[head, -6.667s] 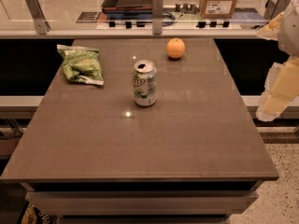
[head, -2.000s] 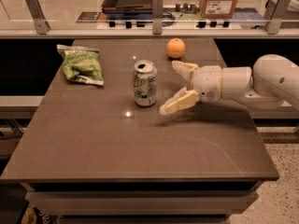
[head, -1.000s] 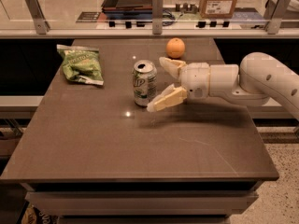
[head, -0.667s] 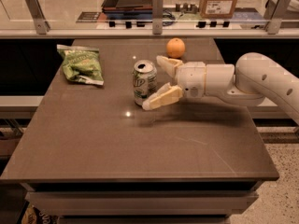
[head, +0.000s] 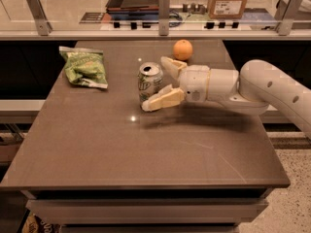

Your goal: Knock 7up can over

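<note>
While the 7up can (head: 148,81) stands upright on the table (head: 146,149), it sits at the left-facing mouth of the gripper (head: 156,84). The jaws are spread wide, so a leftward push should bring it further between the fingers.

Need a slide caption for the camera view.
White two-finger gripper, open, at the upright silver-and-green 7up can on a brown table.

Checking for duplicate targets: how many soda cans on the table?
1. The can stands upright on the table, right of the green bag; the open gripper straddles it from the right. Nothing suggests a hidden one.
</note>
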Available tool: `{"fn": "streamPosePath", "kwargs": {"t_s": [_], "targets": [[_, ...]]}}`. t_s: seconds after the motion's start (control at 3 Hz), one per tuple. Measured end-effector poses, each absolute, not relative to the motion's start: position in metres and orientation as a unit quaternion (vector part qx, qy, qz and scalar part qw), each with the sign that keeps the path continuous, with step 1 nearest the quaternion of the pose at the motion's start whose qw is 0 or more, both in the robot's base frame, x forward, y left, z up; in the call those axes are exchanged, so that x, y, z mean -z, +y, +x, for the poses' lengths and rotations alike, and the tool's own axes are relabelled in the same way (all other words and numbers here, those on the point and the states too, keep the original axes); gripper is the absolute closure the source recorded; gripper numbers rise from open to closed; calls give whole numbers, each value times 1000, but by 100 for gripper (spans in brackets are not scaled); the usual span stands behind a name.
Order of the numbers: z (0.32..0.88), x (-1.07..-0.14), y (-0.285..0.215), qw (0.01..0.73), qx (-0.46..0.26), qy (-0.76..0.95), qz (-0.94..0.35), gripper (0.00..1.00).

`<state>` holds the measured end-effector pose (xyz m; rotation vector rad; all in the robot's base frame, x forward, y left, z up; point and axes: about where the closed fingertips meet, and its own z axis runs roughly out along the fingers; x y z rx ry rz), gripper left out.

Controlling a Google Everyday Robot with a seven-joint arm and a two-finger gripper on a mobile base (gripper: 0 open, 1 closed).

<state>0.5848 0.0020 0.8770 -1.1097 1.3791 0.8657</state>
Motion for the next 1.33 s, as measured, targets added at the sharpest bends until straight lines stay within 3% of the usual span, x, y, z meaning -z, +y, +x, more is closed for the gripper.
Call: {"fn": "streamPosePath", "kwargs": {"t_s": [0.33,1.33], "targets": [[584,-878,4,552,-367,582,-471,18],[582,-879,12,550,-371,578,-475,88]]}}
